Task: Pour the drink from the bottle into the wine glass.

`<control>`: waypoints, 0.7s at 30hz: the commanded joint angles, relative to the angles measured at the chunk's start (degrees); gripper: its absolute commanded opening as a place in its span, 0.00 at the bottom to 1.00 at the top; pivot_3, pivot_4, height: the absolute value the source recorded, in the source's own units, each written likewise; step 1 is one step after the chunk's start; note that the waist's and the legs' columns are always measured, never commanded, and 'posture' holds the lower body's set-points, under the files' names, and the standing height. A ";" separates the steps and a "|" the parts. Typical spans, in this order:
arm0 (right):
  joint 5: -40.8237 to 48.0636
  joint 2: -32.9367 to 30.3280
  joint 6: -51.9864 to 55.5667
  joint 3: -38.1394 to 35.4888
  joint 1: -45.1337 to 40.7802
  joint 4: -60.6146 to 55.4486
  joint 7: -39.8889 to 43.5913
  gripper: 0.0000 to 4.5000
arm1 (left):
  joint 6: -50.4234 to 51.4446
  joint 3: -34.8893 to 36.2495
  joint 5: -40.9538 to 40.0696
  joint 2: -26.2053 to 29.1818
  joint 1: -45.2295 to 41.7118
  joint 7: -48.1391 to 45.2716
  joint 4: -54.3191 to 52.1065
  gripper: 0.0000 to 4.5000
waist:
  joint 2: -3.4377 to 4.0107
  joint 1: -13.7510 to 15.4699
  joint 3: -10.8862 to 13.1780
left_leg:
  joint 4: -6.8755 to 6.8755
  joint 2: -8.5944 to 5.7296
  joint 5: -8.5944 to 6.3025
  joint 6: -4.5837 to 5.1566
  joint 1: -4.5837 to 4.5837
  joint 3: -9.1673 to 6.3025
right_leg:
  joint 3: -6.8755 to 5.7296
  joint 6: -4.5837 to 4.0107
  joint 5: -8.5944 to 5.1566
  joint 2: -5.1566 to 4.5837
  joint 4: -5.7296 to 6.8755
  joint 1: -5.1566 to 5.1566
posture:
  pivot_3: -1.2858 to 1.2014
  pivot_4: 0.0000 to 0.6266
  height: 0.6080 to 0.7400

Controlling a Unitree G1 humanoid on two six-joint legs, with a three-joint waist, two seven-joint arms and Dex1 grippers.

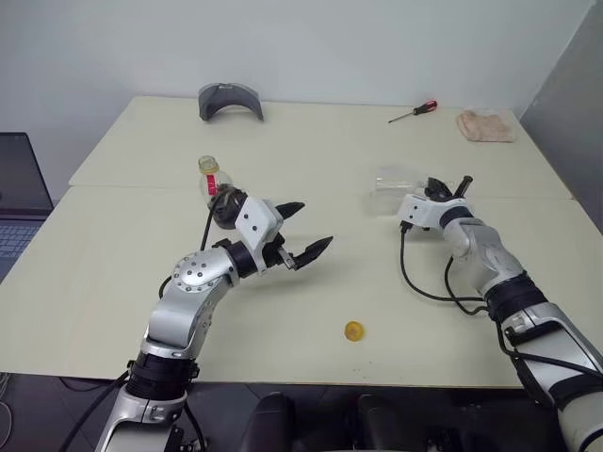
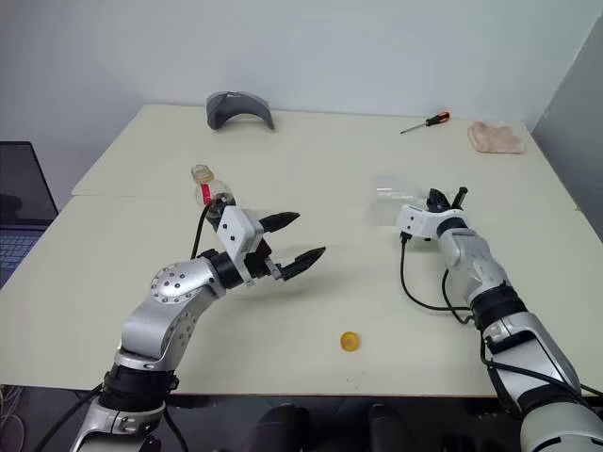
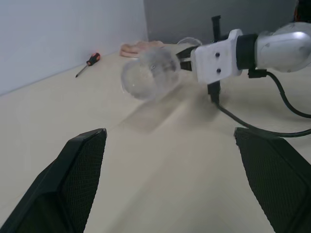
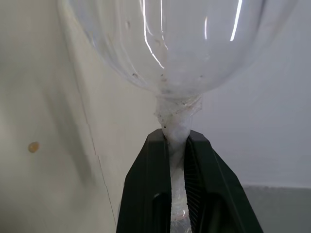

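Clear wine glass (image 4: 180, 58) lies sideways above the tabletop (image 1: 396, 311), its stem clamped in the right tool (image 4: 177, 145). The left tool (image 1: 306, 231) gapes wide, the bottle (image 1: 215, 188) just behind it.

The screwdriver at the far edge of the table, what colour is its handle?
Red and black on the screwdriver, clearest in the left eye view.

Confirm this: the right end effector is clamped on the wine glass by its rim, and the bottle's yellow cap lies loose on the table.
Not the rim. The right wrist view shows the right end effector clamped on the wine glass by its stem. The yellow cap does lie loose on the table.
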 commanded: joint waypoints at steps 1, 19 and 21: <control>11.30 0.31 -2.41 -7.57 3.68 -13.71 6.03 0.03 | 2.15 4.01 -3.95 2.95 2.88 -2.02 -4.36 1.00 | 0.00 -0.09 0.00 | -0.01 0.01 0.00 0.00 0.00 0.00 | -0.01 0.00 0.00 0.00 0.00 0.00 | 0.52 0.24 1.00; 47.83 18.80 -1.18 -11.02 15.26 -24.71 34.20 0.03 | 13.33 14.23 -18.22 16.07 9.94 -7.94 -14.07 1.00 | 0.08 0.23 0.05 | 0.00 -0.03 -0.02 0.02 0.01 -0.11 | -0.11 0.00 0.00 -0.04 -0.03 0.06 | 0.52 0.24 1.00; 47.01 19.37 -4.56 -10.89 13.72 -19.27 34.99 0.03 | 13.09 14.44 -18.14 15.80 9.34 -7.01 -14.02 1.00 | 0.09 0.22 0.05 | 0.01 -0.03 -0.02 0.02 0.01 -0.11 | -0.11 0.00 0.00 -0.04 -0.02 0.05 | 0.52 0.24 1.00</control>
